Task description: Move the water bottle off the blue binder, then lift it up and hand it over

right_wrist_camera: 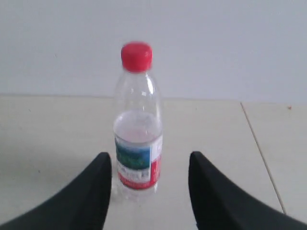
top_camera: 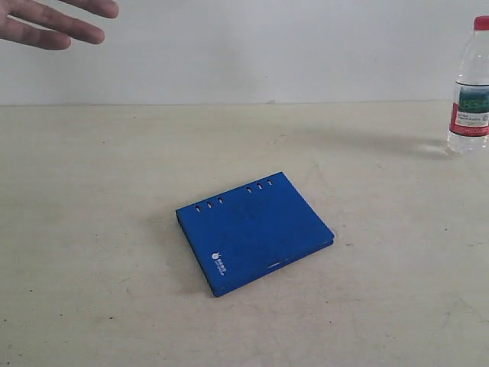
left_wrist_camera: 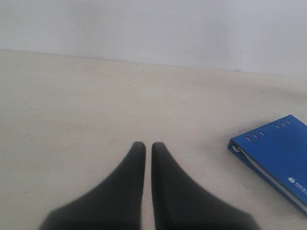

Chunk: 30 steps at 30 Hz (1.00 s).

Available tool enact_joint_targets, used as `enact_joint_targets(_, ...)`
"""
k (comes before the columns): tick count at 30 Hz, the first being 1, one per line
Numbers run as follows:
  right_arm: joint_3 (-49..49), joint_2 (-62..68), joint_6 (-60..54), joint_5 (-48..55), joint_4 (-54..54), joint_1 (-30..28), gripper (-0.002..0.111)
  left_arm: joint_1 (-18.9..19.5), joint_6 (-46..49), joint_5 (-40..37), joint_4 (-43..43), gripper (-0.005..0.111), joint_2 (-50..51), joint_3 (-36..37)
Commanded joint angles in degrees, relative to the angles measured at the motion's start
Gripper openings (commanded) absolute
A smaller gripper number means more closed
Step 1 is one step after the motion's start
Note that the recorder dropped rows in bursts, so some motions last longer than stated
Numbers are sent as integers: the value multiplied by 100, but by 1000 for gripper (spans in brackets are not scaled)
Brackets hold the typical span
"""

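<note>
Since the water bottle (right_wrist_camera: 137, 139) stands upright on the table (top_camera: 92, 229), well apart from the blue binder (top_camera: 256, 229), you can treat the first part of the task as done. Your right gripper (right_wrist_camera: 148, 155) has its jaws parted and holds nothing. The bottle sits off-centre in front of it, close to the left finger with a clear gap only on the right. The wrist view does not show whether it is between the tips or just ahead of them.

The step in hand looks like getting clear of the bottle cleanly. Back the right gripper straight out along its own axis and mind the narrow gap on the left, so neither finger clips the label and tips a light, part-filled bottle. Do not swing sideways until the tips are past it.

Your left gripper (left_wrist_camera: 145, 143) is closed tight on nothing, with the binder lying flat ahead of it and off to one side. If the binder is what gets lifted, part those jaws before you approach, and come in low at an edge. A person's hand (top_camera: 53, 23) is held out on the left arm's side, likely the handover point.
</note>
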State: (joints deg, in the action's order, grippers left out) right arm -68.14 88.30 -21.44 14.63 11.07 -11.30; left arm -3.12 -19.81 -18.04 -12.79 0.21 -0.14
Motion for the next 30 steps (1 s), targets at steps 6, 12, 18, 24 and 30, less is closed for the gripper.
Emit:
enact_joint_targets(6,-85,-770,-617,2728,257,2306,44,-15,23,50,-27,5,-21,14)
enact_joint_targets(12,1129,-770,-501,2488,1285,3851,44,-15,23,50,-27,5,-21,14)
enact_joint_targets(18,2245,-770,-439,1786,1809,4188,44,-15,23,50,-27,5,-21,14)
enact_joint_targets(24,2484,-770,-439,1625,1899,4188,44,-15,23,50,-27,5,-21,14)
enact_joint_targets(30,2484,-770,-415,700,3333,4188,44,-15,23,50,-27,5,-21,14)
